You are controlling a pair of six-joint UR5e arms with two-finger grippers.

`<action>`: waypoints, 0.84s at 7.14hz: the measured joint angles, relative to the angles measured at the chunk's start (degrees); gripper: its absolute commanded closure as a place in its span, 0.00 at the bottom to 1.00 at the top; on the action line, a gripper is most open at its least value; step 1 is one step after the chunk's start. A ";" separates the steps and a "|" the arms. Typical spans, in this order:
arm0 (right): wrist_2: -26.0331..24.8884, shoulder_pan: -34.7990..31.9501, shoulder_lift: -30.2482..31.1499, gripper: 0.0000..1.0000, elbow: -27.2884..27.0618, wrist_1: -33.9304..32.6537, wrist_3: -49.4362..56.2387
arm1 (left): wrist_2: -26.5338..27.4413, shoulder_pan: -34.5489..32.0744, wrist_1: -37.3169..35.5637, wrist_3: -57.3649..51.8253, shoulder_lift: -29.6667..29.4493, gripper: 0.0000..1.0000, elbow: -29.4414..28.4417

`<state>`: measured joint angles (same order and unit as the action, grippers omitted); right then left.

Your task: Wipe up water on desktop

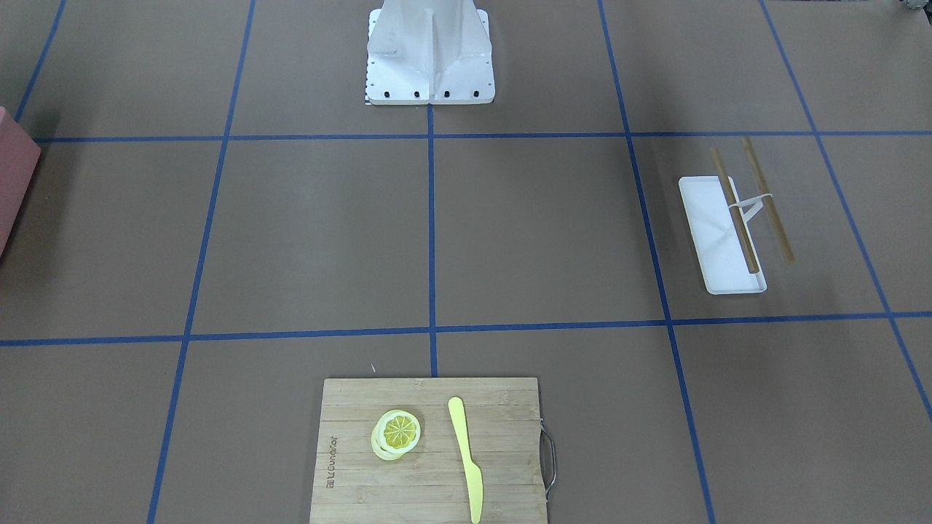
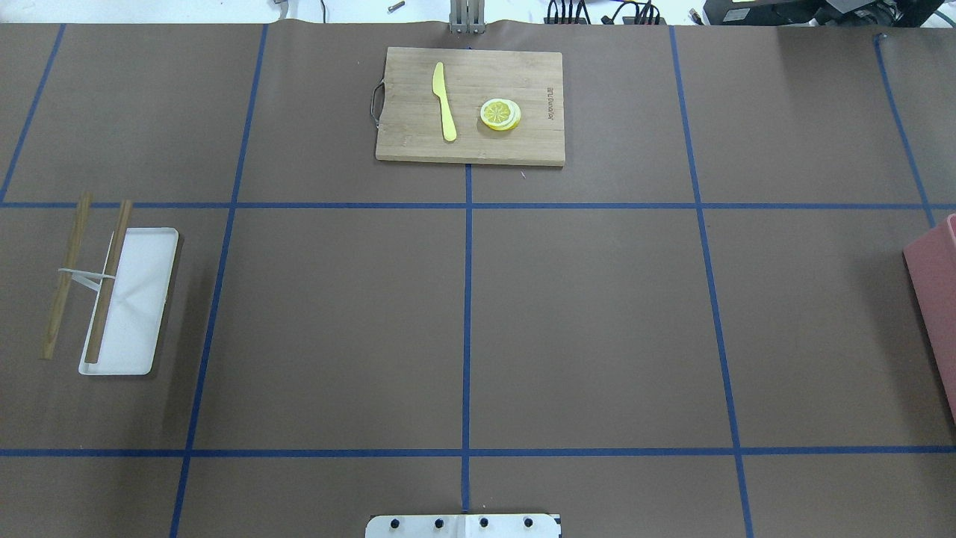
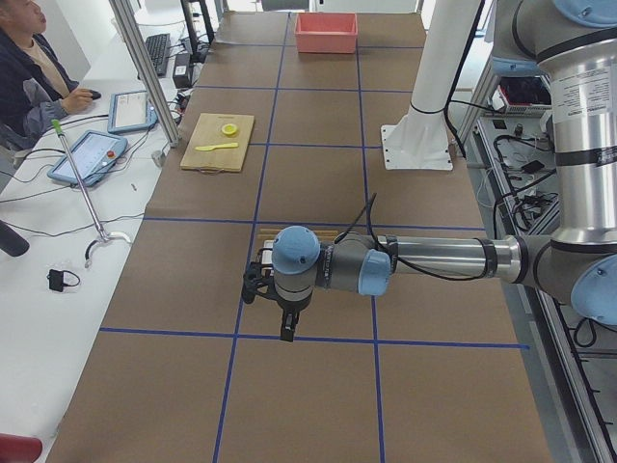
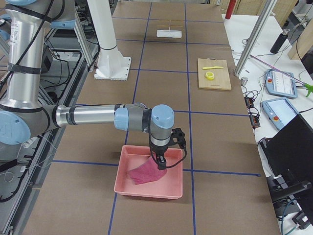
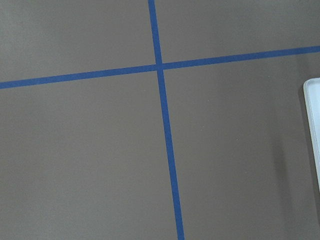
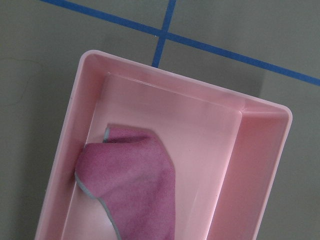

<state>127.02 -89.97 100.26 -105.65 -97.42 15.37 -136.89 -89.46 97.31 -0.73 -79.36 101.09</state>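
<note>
The desktop (image 2: 597, 314) is a grey-brown top crossed by blue tape lines; I see no water on it. A magenta cloth (image 6: 135, 185) lies in a pink bin (image 6: 260, 165) at the robot's right end of the table. In the exterior right view my right gripper (image 4: 160, 165) points down just over the cloth (image 4: 143, 175); I cannot tell whether it is open or shut. In the exterior left view my left gripper (image 3: 285, 330) hangs over bare desktop near a tape line; I cannot tell its state either. Neither wrist view shows fingers.
A bamboo cutting board (image 2: 470, 142) at the far middle carries a yellow knife (image 2: 444, 101) and a lemon slice (image 2: 500, 114). A white tray (image 2: 142, 299) with two wooden sticks (image 2: 67, 284) lies at the robot's left. The robot base (image 1: 429, 73) stands at the near edge.
</note>
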 measured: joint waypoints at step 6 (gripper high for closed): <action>1.92 0.23 -1.08 0.00 0.54 1.60 0.01 | 0.08 -0.41 -0.09 -0.03 -0.44 0.02 0.20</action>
<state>128.94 -89.74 99.17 -105.12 -95.82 15.38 -136.81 -89.87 97.22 -0.76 -79.79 101.29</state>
